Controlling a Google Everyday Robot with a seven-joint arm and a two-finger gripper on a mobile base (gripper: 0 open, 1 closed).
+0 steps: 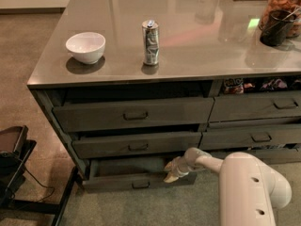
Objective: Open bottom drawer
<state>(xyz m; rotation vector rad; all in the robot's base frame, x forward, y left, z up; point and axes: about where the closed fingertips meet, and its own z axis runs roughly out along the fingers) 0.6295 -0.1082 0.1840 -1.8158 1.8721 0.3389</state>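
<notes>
The bottom drawer [117,180] is the lowest, slim dark grey drawer of the left stack, with a small loop handle [140,185]. It stands pulled out a little, showing a strip of its flat grey inside [127,166]. My gripper [172,170] is at the drawer's right end, over its top front edge, at the end of my white arm [249,187] that reaches in from the lower right.
A white bowl [85,47] and a drink can [150,42] stand on the grey countertop [188,32]. Two taller drawers [134,114] sit above. The right stack [256,124] is beside my arm. A black stand [14,168] is on the floor at left.
</notes>
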